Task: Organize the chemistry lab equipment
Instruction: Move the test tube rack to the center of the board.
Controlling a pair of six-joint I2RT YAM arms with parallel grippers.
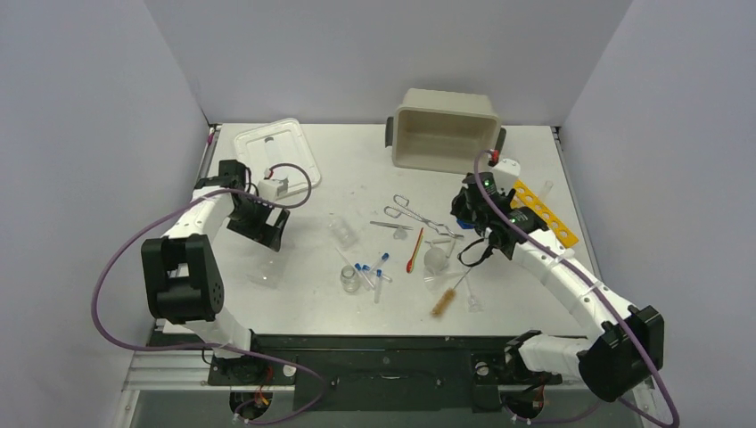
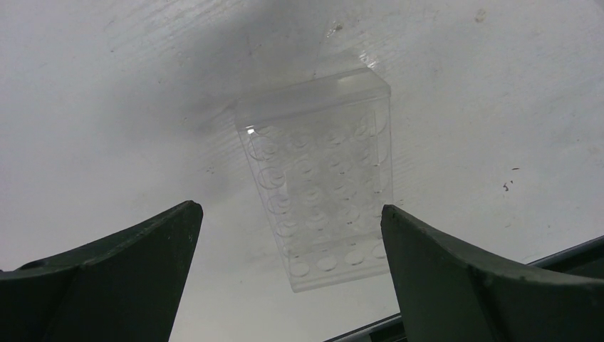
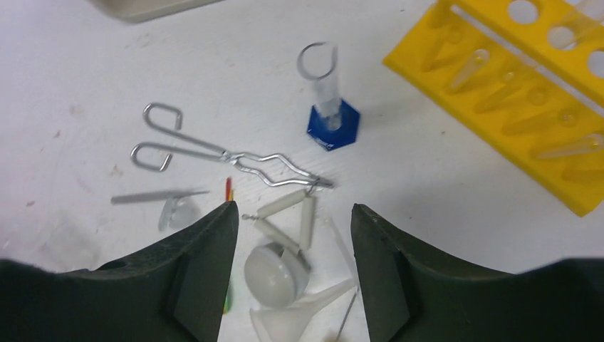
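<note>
White bench (image 1: 357, 169) with grey walls (image 1: 374, 53) behind. Left fingers (image 2: 121, 278) are spread wide and empty, with a clear plastic well rack (image 2: 320, 192) lying flat on the bench, centred between them, its long axis running away from the fingers. Right fingers (image 3: 185, 271), also apart and empty, hover near metal tongs (image 3: 214, 151) lying crosswise to them.

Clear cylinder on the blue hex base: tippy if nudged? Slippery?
Likely tippy: the cylinder stands tall and narrow on its small blue hex base. Smooth clear wall probably slips in a light pinch. Toppled, the flats should limit rolling.
</note>
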